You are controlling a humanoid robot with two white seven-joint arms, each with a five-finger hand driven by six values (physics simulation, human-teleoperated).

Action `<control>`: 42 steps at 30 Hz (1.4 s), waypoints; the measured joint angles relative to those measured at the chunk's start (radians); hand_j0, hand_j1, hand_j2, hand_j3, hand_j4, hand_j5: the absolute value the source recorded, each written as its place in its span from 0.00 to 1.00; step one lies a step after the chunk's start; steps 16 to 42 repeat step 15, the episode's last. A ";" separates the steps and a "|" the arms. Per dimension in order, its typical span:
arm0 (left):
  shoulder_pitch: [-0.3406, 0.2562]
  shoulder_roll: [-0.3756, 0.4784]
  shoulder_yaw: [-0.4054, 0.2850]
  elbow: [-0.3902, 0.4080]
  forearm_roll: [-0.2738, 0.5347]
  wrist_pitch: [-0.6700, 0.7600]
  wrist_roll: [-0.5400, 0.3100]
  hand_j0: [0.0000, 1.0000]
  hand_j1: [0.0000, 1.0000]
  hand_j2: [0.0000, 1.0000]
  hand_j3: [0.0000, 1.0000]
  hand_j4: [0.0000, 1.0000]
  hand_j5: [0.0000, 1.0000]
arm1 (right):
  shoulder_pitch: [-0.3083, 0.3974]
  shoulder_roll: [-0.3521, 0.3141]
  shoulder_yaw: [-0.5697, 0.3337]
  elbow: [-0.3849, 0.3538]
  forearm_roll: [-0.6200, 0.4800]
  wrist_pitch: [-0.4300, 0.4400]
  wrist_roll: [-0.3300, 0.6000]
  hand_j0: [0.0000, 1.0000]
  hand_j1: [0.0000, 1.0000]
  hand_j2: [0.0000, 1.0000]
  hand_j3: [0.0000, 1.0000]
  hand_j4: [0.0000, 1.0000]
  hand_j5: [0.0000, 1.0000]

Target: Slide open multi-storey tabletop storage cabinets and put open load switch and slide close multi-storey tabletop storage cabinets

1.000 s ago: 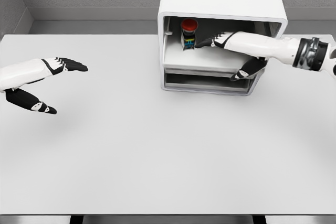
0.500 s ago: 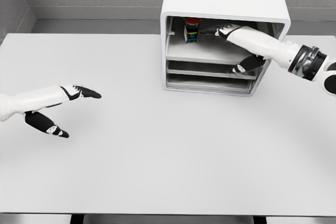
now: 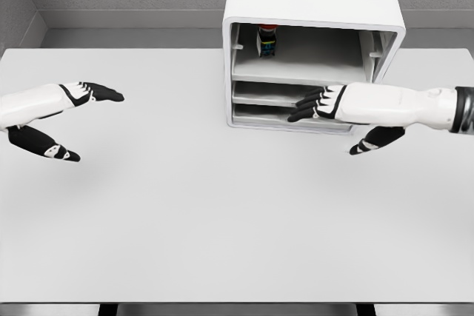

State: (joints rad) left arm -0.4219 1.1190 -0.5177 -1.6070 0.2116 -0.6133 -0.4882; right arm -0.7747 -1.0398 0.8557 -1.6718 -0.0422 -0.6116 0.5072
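Your right robot hand (image 3: 320, 103) is in front of the cabinet (image 3: 311, 5), low down by the drawers. Its fingers (image 3: 304, 105) are spread flat and hold nothing. They point left, across the front of the lower drawers, and the thumb hangs under the hand, over the surface (image 3: 222, 220).

The switch (image 3: 267, 39) with the red top stands deep in the top space of the cabinet, at the back on the left. So the putting-in part looks done. The sliding shut looks done too.

It is hard to tell from here if the fingers touch the drawer front or sit just beside it. Go slow. Nothing sticks out to push, so keep the right hand clear. Keep your hand low so you don't bump the switch.

Your left robot hand (image 3: 59, 120) waits far off on the left, open and holding nothing. Leave it there.
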 measured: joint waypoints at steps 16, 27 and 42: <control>-0.003 -0.010 0.002 0.056 -0.003 0.000 -0.001 1.00 1.00 1.00 1.00 1.00 1.00 | 0.014 -0.141 0.057 -0.005 0.002 -0.002 -0.006 1.00 1.00 1.00 1.00 1.00 1.00; -0.003 -0.010 0.002 0.056 -0.003 0.000 -0.001 1.00 1.00 1.00 1.00 1.00 1.00 | 0.014 -0.141 0.057 -0.005 0.002 -0.002 -0.006 1.00 1.00 1.00 1.00 1.00 1.00; -0.003 -0.010 0.002 0.056 -0.003 0.000 -0.001 1.00 1.00 1.00 1.00 1.00 1.00 | 0.014 -0.141 0.057 -0.005 0.002 -0.002 -0.006 1.00 1.00 1.00 1.00 1.00 1.00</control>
